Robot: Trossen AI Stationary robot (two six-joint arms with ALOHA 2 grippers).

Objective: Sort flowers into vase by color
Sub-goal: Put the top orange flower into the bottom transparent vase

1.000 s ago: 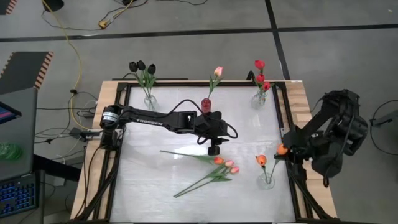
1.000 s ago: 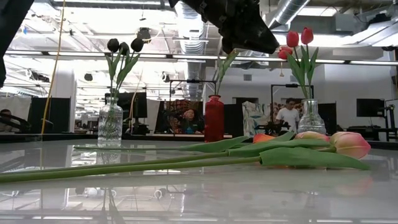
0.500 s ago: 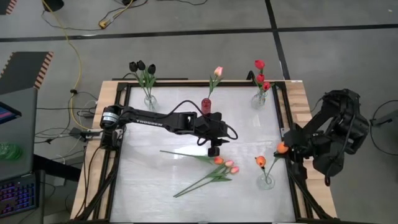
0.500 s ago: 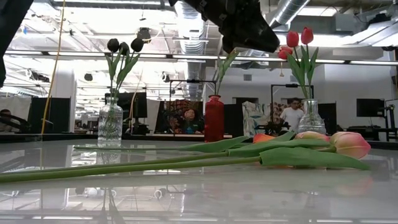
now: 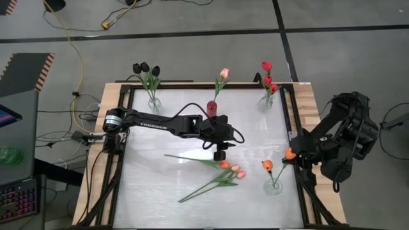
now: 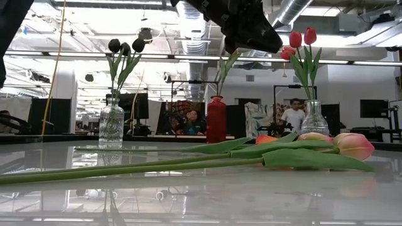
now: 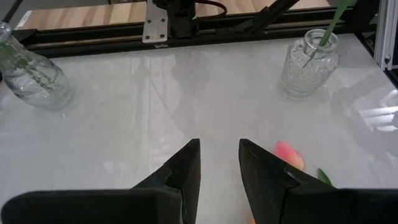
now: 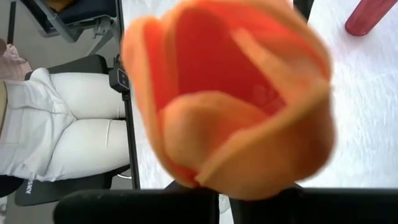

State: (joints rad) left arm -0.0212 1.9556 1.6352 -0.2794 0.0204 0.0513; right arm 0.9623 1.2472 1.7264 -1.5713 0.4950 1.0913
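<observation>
Nothing moved; right tool still grips orange tulip.

Lighting is bright and even, from overhead. The table surface shows glare and reflections. The orange tulip is blurred.

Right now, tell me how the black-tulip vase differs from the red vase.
The black-tulip vase is clear patterned glass; the red vase is opaque and slim. The black-tulip vase holds three black tulips; the red vase holds one pink tulip. Both stand upright along the table's far edge.
</observation>
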